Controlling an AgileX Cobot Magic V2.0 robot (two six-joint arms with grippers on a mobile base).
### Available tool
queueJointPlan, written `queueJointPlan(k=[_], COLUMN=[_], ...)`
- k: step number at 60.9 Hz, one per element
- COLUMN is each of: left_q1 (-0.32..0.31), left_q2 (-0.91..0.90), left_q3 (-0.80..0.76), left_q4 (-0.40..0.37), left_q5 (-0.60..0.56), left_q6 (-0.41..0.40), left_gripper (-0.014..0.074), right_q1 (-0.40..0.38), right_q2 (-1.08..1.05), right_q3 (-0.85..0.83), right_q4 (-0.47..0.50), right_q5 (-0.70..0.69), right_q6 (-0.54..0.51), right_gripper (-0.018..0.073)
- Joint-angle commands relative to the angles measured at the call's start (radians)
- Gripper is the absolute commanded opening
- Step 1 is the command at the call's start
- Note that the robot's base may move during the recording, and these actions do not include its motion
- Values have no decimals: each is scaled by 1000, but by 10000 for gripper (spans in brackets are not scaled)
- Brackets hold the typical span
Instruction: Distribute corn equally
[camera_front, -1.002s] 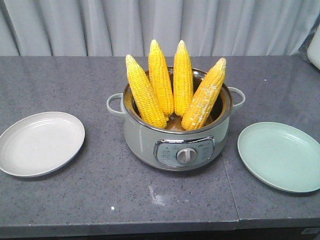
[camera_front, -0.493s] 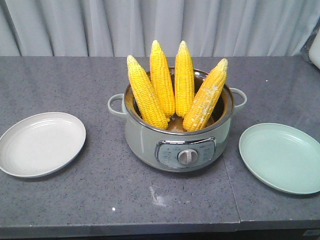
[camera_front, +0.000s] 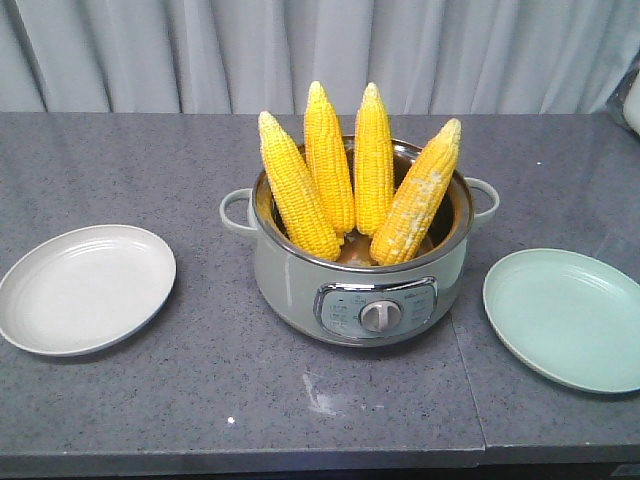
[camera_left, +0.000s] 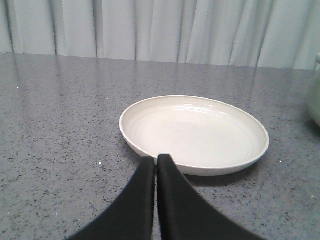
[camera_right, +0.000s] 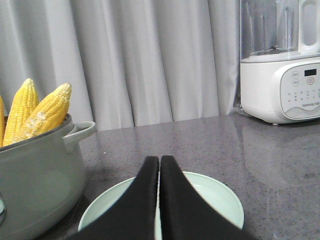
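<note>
Since a second ago the whole scene has slid a little to the right in the front view; no thing has moved against its neighbours. At 9 o'clock from the pot, the round glossy cream plate (camera_front: 85, 290) is bare, and the left gripper (camera_left: 156, 157) hangs before it with fingers pressed together. In the round pale green electric pot (camera_front: 290, 280), four bright yellow corn cobs (camera_front: 330, 160) stand leaning on the rim. At 3 o'clock, the round mint green plate (camera_front: 565, 315) is bare too. The right gripper (camera_right: 159, 159) hangs before it, pressed together on nothing. I judge the sharing not yet begun: two cobs for each plate remain.
</note>
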Motion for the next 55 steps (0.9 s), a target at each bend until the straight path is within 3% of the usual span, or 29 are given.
queueJointPlan(k=[1,55], left_q1=[-3,-3], left_q2=[-5,-5], left_q3=[-29,-29], left_q4=[-9,-9], left_q5=[-71,-71], left_q6=[-2,-2], left_gripper=[-6,-6], right_q1=[-6,-6], right_q2=[-6,-6], right_q3=[18,18], right_q4=[-5,-5], right_q5=[-76,-76], right_q6=[-1,-1], right_gripper=[-2,-2])
